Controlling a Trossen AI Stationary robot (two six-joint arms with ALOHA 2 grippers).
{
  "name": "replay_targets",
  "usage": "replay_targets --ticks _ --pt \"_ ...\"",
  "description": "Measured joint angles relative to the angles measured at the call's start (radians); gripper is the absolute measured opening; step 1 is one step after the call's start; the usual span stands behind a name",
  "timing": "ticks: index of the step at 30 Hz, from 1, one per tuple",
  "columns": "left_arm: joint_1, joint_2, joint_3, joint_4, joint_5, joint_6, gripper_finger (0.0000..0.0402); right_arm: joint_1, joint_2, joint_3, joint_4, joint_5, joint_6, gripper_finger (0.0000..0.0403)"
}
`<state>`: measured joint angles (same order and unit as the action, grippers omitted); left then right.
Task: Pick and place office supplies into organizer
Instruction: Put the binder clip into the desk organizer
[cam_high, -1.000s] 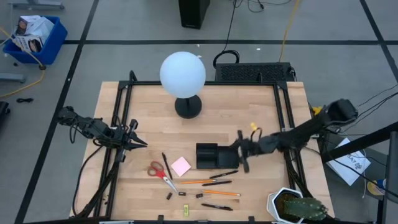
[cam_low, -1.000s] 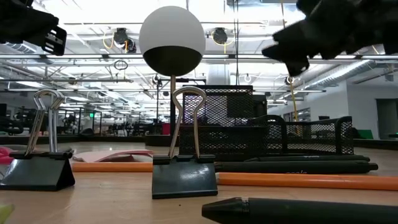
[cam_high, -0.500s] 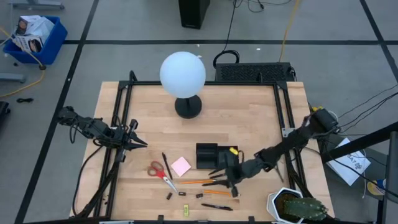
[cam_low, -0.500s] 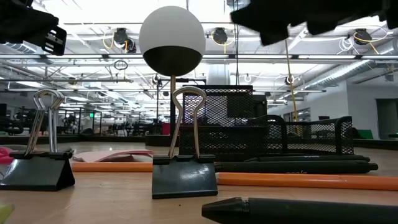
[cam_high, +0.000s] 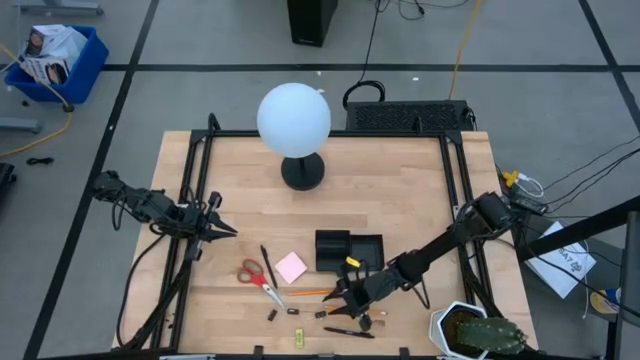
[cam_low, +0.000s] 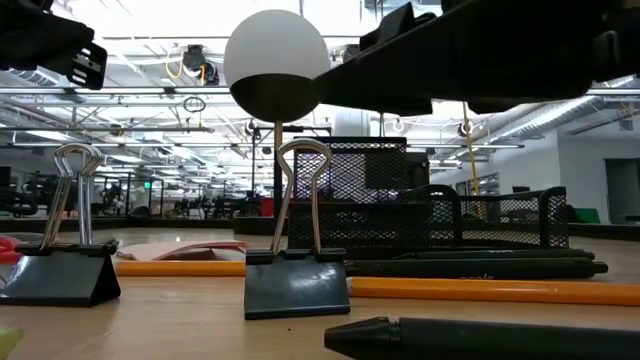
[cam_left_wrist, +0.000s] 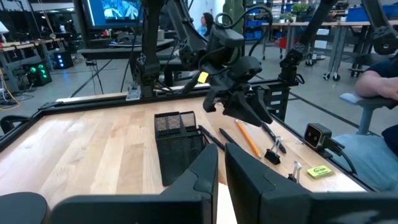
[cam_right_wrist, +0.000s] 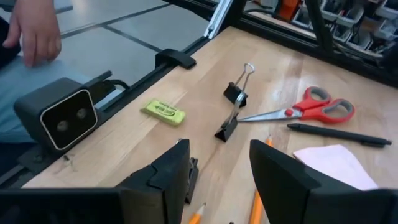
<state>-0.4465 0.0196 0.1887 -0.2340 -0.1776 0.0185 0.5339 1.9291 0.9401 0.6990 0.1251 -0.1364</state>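
Fingers (cam_right_wrist: 217, 168) of the right gripper (spread apart, empty) hover over thin orange pencils (cam_high: 345, 308).

Black wire-mesh organizer (cam_high: 349, 249) stands on a pale, smooth wood-grain table (cam_high: 400, 190) beside the glossy red-handled scissors (cam_right_wrist: 303, 107).

A white globe lamp (cam_high: 294, 119) on a round black base (cam_high: 302, 172) stands on the light wooden table (cam_high: 400, 190); a potted cactus (cam_high: 482, 335) sits at its corner.

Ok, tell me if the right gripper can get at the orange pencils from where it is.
Probably yes. The right gripper is open and hovers right above the orange pencils, and nothing lies over them; only the black pens and binder clips lie nearby.
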Motion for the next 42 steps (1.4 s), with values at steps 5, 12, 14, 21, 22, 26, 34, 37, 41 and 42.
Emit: replay_targets --ticks 5,12,14,21,22,26,34,37,41,42 --pt "0.000 0.000 0.000 0.000 0.000 0.000 0.0037 0.014 0.001 0.016 0.001 0.000 -0.021 0.0158" --pt "0.000 0.000 0.000 0.000 0.000 0.000 0.0037 0.024 0.001 0.022 -0.007 0.005 -0.036 0.0161" --pt "0.000 0.000 0.000 0.000 0.000 0.000 0.0037 0.026 0.001 0.022 -0.007 0.006 -0.040 0.0161" --pt "0.000 0.000 0.000 0.000 0.000 0.000 0.0037 0.039 0.001 0.022 -0.011 0.007 -0.069 0.0162" --pt "0.000 0.000 0.000 0.000 0.000 0.000 0.0037 0.040 0.001 0.022 -0.011 0.008 -0.073 0.0162" --pt "0.000 0.000 0.000 0.000 0.000 0.000 0.0037 0.042 0.011 0.023 -0.014 0.083 -0.089 0.0162" --pt "0.000 0.000 0.000 0.001 -0.001 0.000 0.0037 0.035 0.102 0.103 -0.021 0.082 -0.103 0.0162" --pt "0.000 0.000 0.000 0.001 -0.001 0.000 0.0037 0.038 0.142 0.146 -0.050 0.078 -0.117 0.0162" --pt "0.000 0.000 0.000 0.003 -0.002 0.000 0.0037 0.032 0.153 0.160 -0.067 0.031 -0.096 0.0162" --pt "0.000 0.000 0.000 0.003 -0.002 0.000 0.0037 0.031 0.152 0.162 -0.066 0.030 -0.090 0.0162"
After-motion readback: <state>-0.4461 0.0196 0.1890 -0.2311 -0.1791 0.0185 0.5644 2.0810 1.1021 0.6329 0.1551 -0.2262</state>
